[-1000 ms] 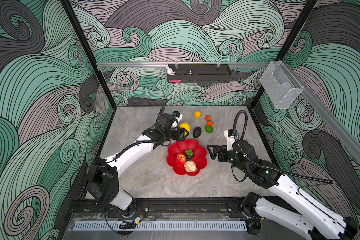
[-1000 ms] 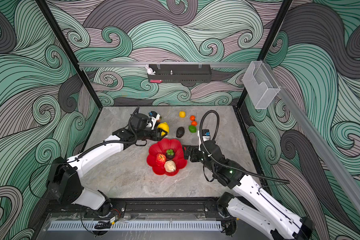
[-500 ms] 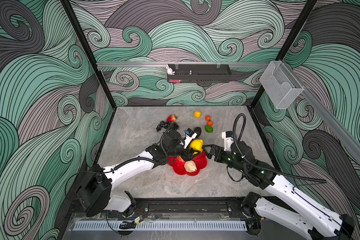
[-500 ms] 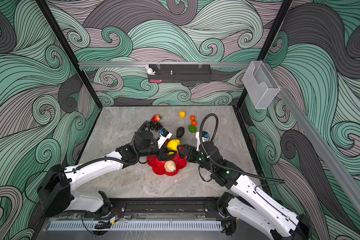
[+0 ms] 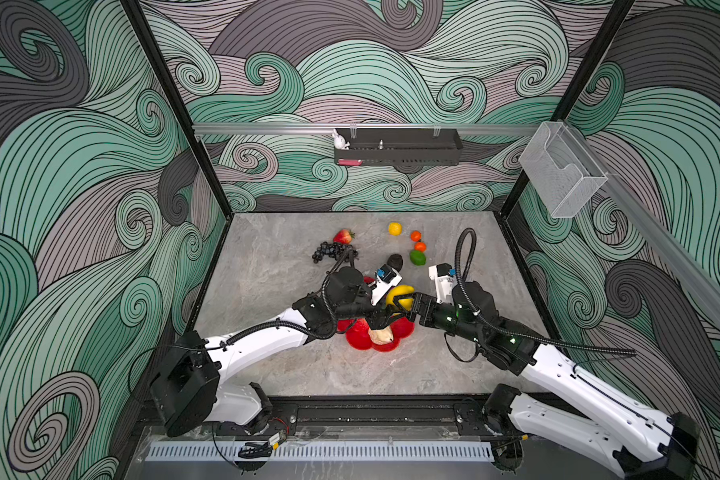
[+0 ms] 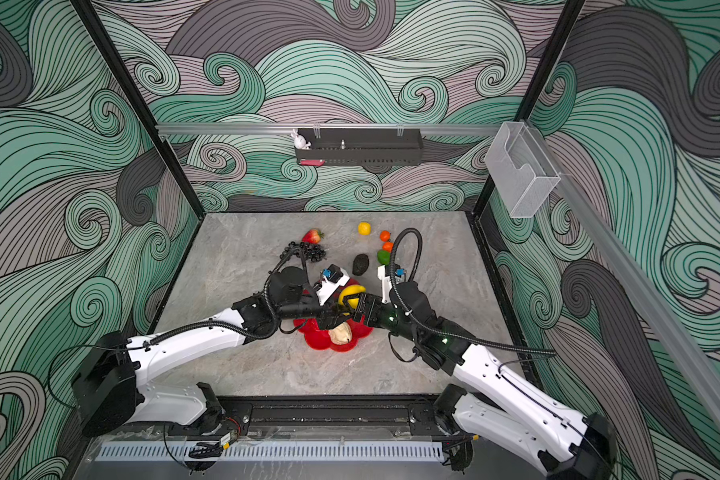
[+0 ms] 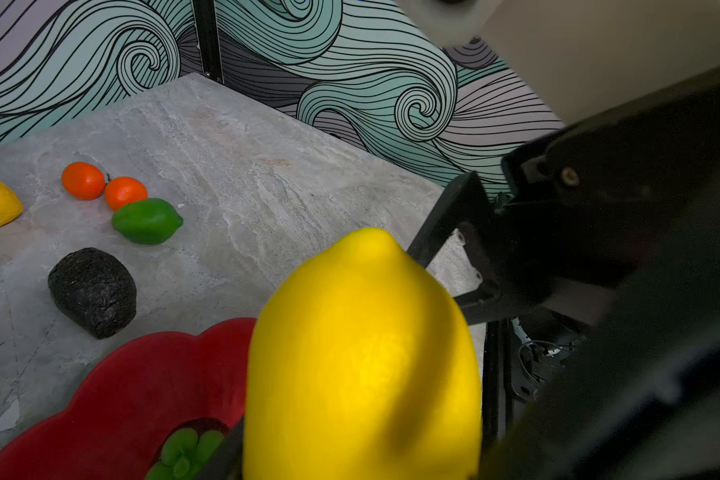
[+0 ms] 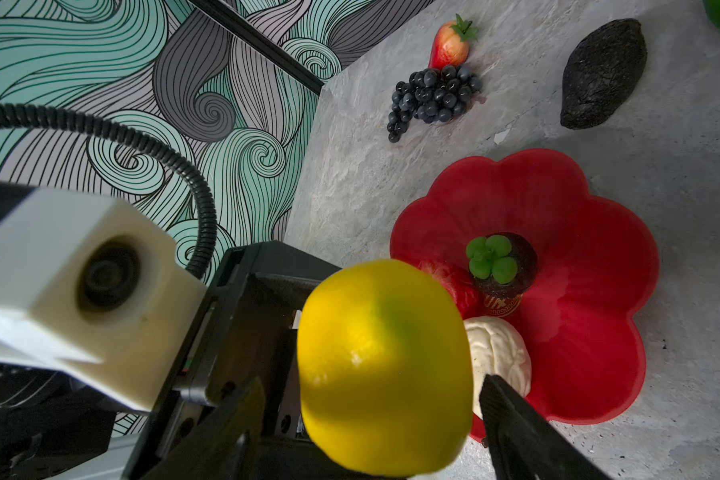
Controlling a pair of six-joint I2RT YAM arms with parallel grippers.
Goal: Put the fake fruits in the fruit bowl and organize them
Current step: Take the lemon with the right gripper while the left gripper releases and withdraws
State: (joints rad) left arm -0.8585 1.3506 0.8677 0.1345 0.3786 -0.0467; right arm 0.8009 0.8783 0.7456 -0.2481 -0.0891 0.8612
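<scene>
Where it stood apart, right hand [image 8: 375, 419] now flanks the lemon [image 8: 383, 340].

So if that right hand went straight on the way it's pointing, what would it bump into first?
The big lemon: it sits between the right hand's fingers. Whether they touch it yet, I can't tell. Just behind it is the left hand, which holds it above the bowl.

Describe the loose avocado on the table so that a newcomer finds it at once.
Start at the red fruit bowl on the table. Just behind it, toward the back wall, lies the avocado, beside the green lime. Its neighbours are bright and smooth; it is black and rough-skinned.
</scene>
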